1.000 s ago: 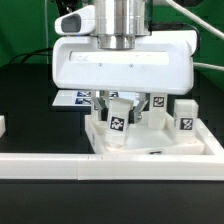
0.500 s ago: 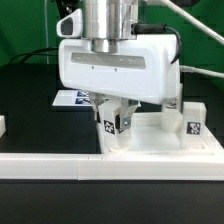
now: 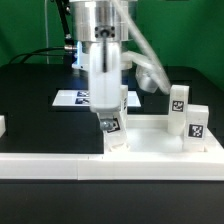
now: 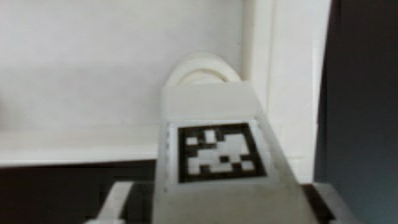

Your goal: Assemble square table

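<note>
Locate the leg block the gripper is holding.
In the exterior view, the leg block stands upright in the gripper, at the table top's left front corner, just behind the border rail.

1. The pincer (image 3: 112, 125) is a smear of motion blur in the exterior view, but one of its fingers can be made out.
2. The leg block (image 3: 113, 128) it carries hides part of the square top (image 3: 160, 143).
3. The marker board (image 3: 68, 98) is half covered by the arm.
4. In the wrist view the leg block (image 4: 214, 135) runs off the frame edge, fingertips (image 4: 118, 203) barely peeking in, soft-focused.
</note>
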`<state>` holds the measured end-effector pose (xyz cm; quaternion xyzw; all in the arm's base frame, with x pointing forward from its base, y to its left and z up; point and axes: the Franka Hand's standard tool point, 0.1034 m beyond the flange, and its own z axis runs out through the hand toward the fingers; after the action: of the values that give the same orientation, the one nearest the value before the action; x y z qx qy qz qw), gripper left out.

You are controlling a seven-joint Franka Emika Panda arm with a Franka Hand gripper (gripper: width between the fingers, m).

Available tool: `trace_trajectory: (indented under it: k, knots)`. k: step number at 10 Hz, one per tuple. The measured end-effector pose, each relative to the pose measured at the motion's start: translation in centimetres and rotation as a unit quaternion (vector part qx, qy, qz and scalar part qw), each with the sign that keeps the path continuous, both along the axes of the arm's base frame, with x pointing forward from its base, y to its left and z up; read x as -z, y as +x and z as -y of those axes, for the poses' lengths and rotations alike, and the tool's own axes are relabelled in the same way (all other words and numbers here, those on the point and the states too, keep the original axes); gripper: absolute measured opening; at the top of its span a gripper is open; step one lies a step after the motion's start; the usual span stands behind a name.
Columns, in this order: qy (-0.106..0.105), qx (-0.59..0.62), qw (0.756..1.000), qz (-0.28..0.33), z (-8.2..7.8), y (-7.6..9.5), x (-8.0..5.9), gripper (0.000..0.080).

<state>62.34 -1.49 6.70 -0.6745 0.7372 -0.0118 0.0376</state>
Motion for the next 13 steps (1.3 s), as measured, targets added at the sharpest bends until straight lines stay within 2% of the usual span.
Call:
trace_trajectory:
  k: [1,3,7,8,9,10,11,12,13]
  knots:
    - [-0.005,0.032,0.999,0.004,-0.1,-0.1,0.0,0.0293]
    - [-0.029,0.063,0.998,0.013,-0.3,-0.3,-0.1,0.03]
    - [-0.068,0.037,0.997,0.029,-0.8,-0.3,-0.3,0.0301]
    - [-0.068,0.036,0.997,0.029,-0.7,-0.3,-0.2,0.0301]
    - [-0.068,0.03,0.997,0.028,-0.7,-0.3,-0.2,0.04]
    - [-0.069,0.019,0.997,0.028,-0.7,-0.4,-0.2,0.04]
    - [-0.069,0.018,0.997,0.028,-0.8,-0.4,-0.2,0.0596]
    - [-0.073,-0.024,0.997,0.028,-1.0,-0.2,-0.4,0.0596]
    - [-0.075,-0.12,0.989,0.031,-1.7,0.1,-1.0,0.0638]
